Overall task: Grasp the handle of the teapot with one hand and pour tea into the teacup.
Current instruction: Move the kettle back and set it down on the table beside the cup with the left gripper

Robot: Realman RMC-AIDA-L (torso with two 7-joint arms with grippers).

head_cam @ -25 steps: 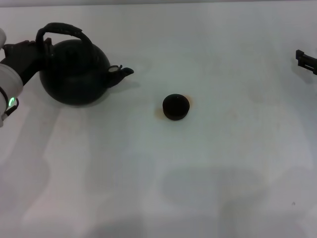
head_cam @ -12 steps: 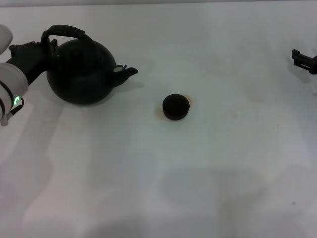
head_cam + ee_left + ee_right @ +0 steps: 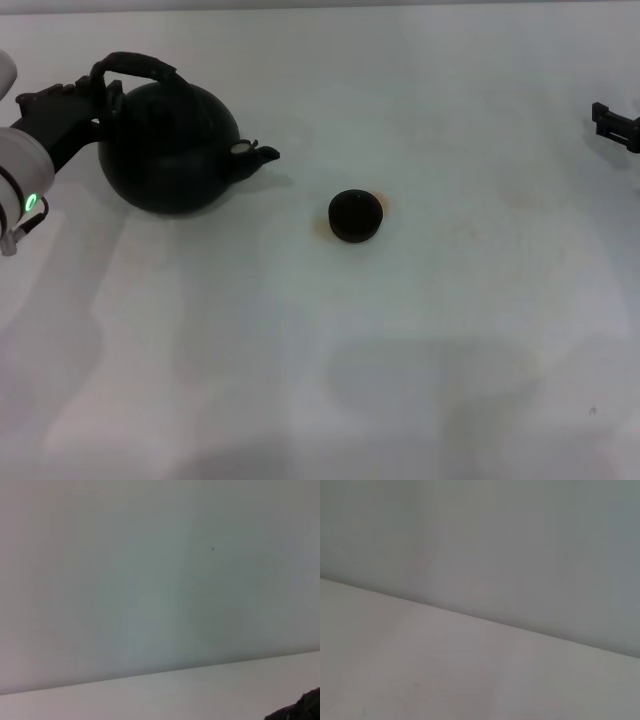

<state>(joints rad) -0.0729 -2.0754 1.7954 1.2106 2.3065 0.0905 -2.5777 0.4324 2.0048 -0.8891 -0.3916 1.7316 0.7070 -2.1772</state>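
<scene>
The large black teapot [image 3: 170,150] is at the far left in the head view, its spout [image 3: 258,156] pointing right toward the teacup. My left gripper [image 3: 92,100] is opening around the left end of the arched handle [image 3: 135,66], with its dark body reaching in from the left edge. The small black teacup [image 3: 355,215] sits on the table a short way right of the spout and a little nearer to me. In the left wrist view only a dark sliver of the teapot [image 3: 300,711] shows in a corner. My right gripper [image 3: 615,122] stays at the far right edge, away from both.
The white table [image 3: 400,350] spreads around both objects. A faint orange stain [image 3: 385,205] rings the teacup. The right wrist view shows only the table and a pale wall.
The teapot has shifted right toward the teacup with my left gripper on its handle, and its spout now dips slightly. The teacup and the right arm have not moved.
</scene>
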